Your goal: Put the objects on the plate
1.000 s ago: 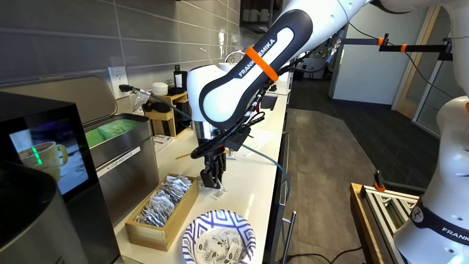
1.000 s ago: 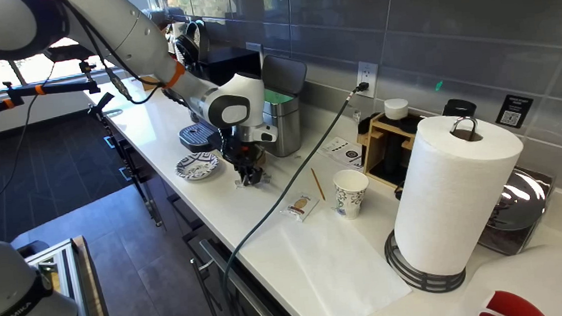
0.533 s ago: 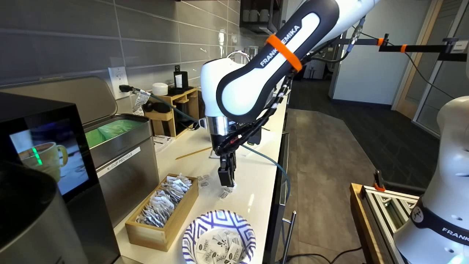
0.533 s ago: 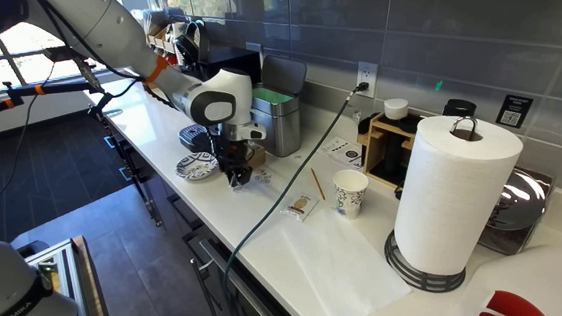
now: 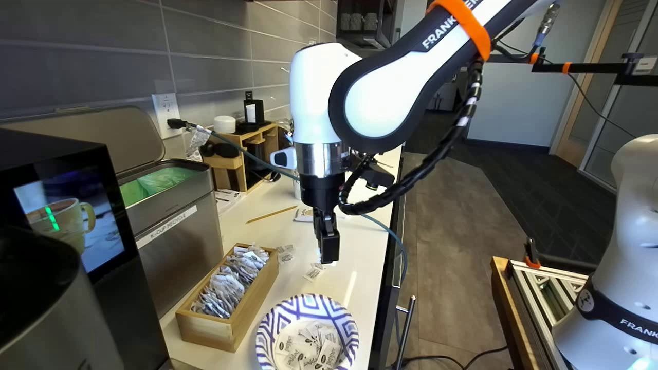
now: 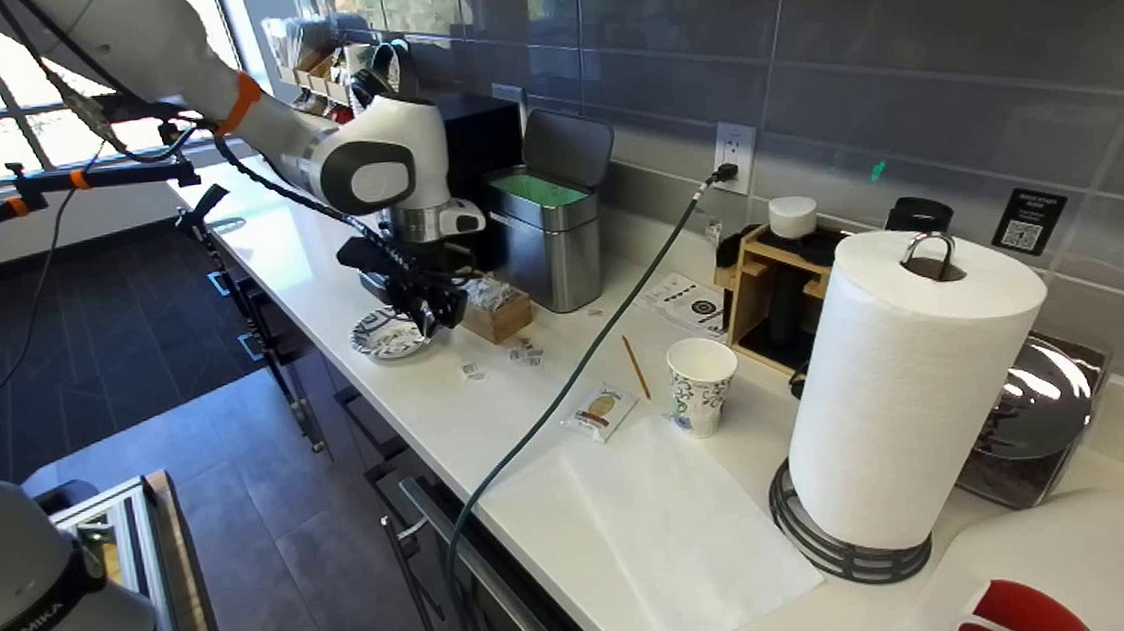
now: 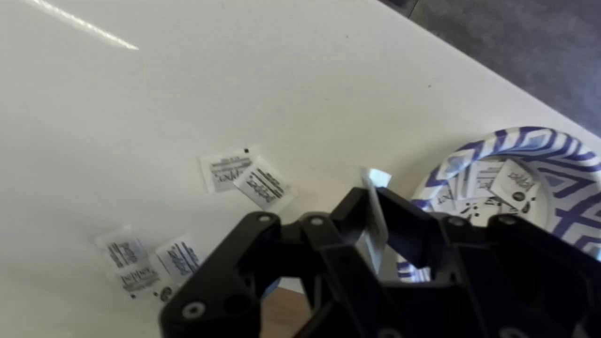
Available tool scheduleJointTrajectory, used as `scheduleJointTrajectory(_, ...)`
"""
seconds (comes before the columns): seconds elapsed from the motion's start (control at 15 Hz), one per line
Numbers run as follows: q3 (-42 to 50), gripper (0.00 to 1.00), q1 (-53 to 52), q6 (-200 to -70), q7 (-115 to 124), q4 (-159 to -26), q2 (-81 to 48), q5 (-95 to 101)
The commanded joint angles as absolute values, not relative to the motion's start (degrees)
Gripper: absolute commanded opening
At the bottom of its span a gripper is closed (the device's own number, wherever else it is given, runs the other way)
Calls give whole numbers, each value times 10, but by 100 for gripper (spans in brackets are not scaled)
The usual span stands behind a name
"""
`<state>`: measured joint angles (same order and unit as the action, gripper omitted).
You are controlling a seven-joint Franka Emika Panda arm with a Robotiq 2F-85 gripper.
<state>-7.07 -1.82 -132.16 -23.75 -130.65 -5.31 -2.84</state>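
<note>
My gripper [image 7: 374, 206] is clamped on a small white packet [image 7: 377, 230], edge-on in the wrist view, print unreadable. I've got it in the air above the surface [image 7: 281, 84], near the plate [image 7: 575, 211]. Plate, with pepper packets [image 7: 514, 183] inside, sits on the surface just beside the wooden tray [image 5: 254, 298]. I also see two small groups of loose packets [image 7: 256, 180] lying on the surface, one close to the tray's corner.

In an exterior view, packets [image 5: 329, 353] are contained in the plate [image 5: 349, 334]; left of it the tray [image 5: 203, 331] is placed, behind it loose packets [image 5: 313, 272].
</note>
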Motion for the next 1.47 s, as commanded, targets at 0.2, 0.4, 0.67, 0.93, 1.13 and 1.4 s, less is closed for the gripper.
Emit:
scheduleJointTrajectory(0.2,-100,3,-59,-1263,-374,-1298,-24,-50)
scheduleJointTrajectory(0.4,-109,3,-75,-1231,-408,-1274,-36,-35)
scheduleJointTrajectory(0.67,-115,3,-87,-1216,-443,-1234,-60,-28)
scheduleJointTrajectory(0.93,-117,42,-87,-1187,-459,-1207,-75,-33)
scheduleJointTrajectory(1.13,-112,63,-81,-1181,-459,-1204,-76,-37)
scheduleJointTrajectory(1.4,-80,92,-54,-1220,-392,-1215,-81,-45)
